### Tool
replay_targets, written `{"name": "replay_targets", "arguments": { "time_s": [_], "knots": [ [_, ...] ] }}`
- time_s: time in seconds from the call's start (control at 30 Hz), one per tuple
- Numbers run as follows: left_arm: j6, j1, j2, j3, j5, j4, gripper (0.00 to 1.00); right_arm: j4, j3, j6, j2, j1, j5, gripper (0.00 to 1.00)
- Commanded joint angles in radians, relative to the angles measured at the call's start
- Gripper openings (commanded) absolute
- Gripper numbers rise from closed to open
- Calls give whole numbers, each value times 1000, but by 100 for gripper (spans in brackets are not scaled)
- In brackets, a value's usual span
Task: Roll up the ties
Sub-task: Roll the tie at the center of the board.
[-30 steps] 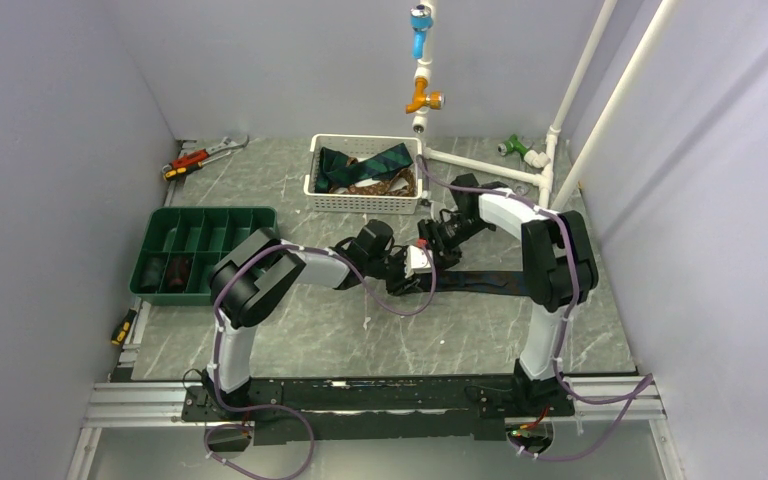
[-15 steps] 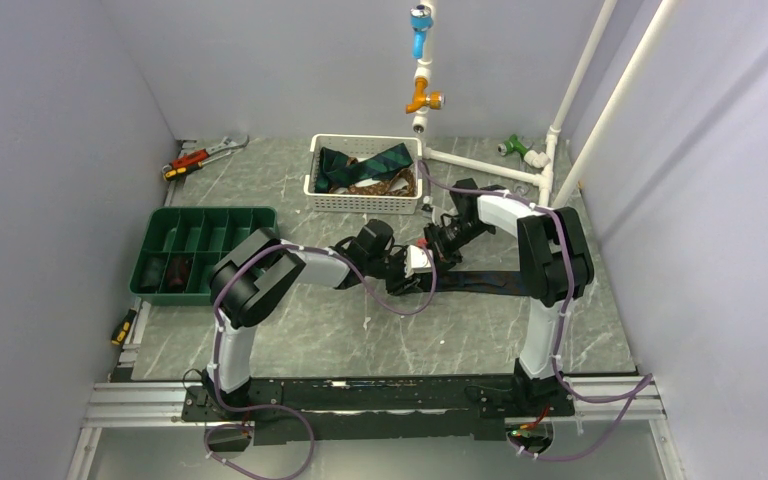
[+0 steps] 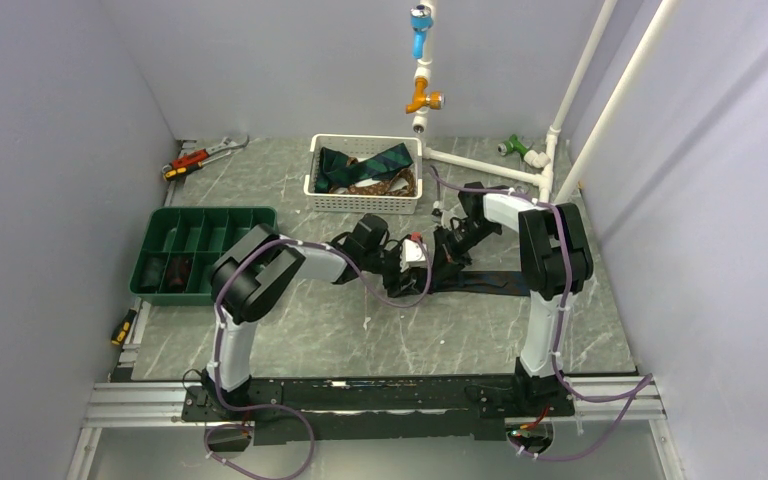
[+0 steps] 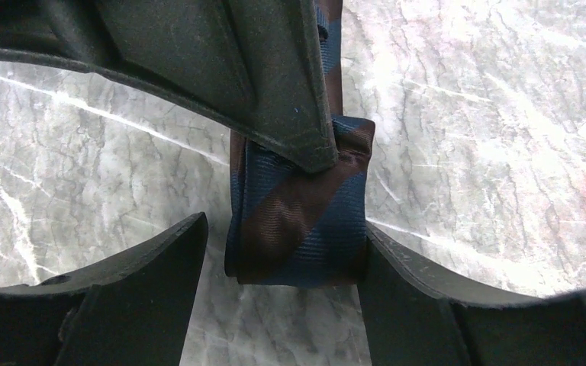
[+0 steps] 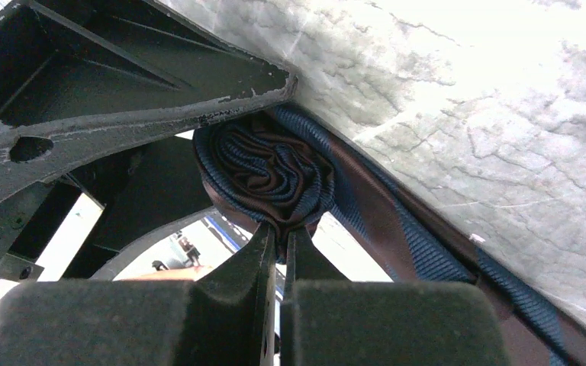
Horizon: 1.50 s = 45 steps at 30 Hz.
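1. In the top view, the striped tie (image 3: 490,282) lies flat across the middle of the surface (image 3: 310,330). Its rolled end sits where the left pincer (image 3: 398,268) and the right pincer (image 3: 432,256) meet. Behind them a white basket (image 3: 365,208) holds more ties (image 3: 365,165). A green tray (image 3: 205,212) sits well to the left, and white pipes (image 3: 480,165) run near the right arm. Nothing lies on the unrolled length, so the rolling path looks open.
2. In the left wrist view, the left pincer (image 4: 286,248) is spread wide and straddles the roll (image 4: 297,229). 1 finger touches the roll's edge and the other stands just apart.
3. In the right wrist view, the right pincer (image 5: 278,244) is nearly closed and pinches the fabric at the roll's outer edge. The fabric looks light, soft and slippery. It would probably spring loose unless held at the outer edge and on both flat sides, with the tail kept straight.
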Motion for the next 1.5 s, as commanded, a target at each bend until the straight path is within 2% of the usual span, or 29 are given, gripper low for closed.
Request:
{"name": "replay_targets", "arguments": {
  "time_s": [0.0, 0.27, 0.53, 0.97, 1.13, 1.27, 1.47],
  "knots": [
    [-22, 4, 62, 21, 47, -8, 74, 106, -4, -59, 76, -1, 293, 0],
    [-116, -3, 87, 15, 105, 140, 77, 131, -13, -48, 78, -9, 426, 0],
    [-192, -34, 127, 47, 78, 225, 76, 128, 15, -36, 110, -8, 419, 0],
    [-241, -56, 190, 101, 77, 238, 79, 150, 45, -8, 149, 7, 366, 0],
    [-228, -58, 193, 88, -10, 194, 70, 162, 58, -1, 164, 22, 303, 0],
    [-211, -48, 166, 58, -31, 171, 68, 197, 47, 7, 152, 49, 258, 0],
    [-203, -31, 103, -51, 50, 207, 81, 216, 41, 47, 165, 82, 253, 0]
  ]
}}
